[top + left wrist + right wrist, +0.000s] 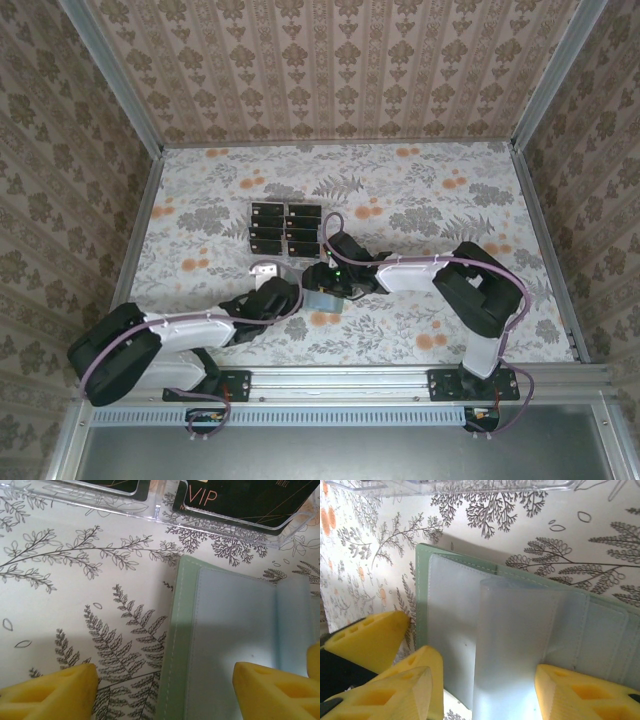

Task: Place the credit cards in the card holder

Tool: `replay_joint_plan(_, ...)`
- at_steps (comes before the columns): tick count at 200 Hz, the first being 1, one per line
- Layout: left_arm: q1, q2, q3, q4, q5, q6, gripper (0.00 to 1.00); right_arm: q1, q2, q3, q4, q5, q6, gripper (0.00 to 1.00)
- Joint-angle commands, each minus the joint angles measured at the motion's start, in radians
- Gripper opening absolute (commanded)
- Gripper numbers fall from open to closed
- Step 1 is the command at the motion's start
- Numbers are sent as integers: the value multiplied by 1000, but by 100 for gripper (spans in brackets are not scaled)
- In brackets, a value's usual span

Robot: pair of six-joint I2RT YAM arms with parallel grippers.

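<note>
1. Down low, the left arm (190,330) reaches forward and the right arm (440,275) bends in from the side, so both sets of jaws meet in the middle.
2. The left jaws are wide open and hold nothing. One finger (50,695) is over the bare table (75,580), the other over the card holder (225,645).
3. The right jaws are open too. A clear leaf (515,645) of the open card holder stands up between them, not squeezed.
4. The credit cards (240,500) sit in a clear rack (100,505) just past the left jaws' tips.
5. The table has ferns and flowers on it, with papered walls (330,60) around.
</note>
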Motion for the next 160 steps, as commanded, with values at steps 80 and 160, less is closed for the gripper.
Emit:
replay_joint_plan(80, -18, -205, -131, 40, 29, 30, 74, -1, 40, 40, 85, -39, 79, 60)
replay_joint_plan(160, -37, -212, -139, 117, 61, 95, 74, -2, 75, 62, 134, -67, 126, 63)
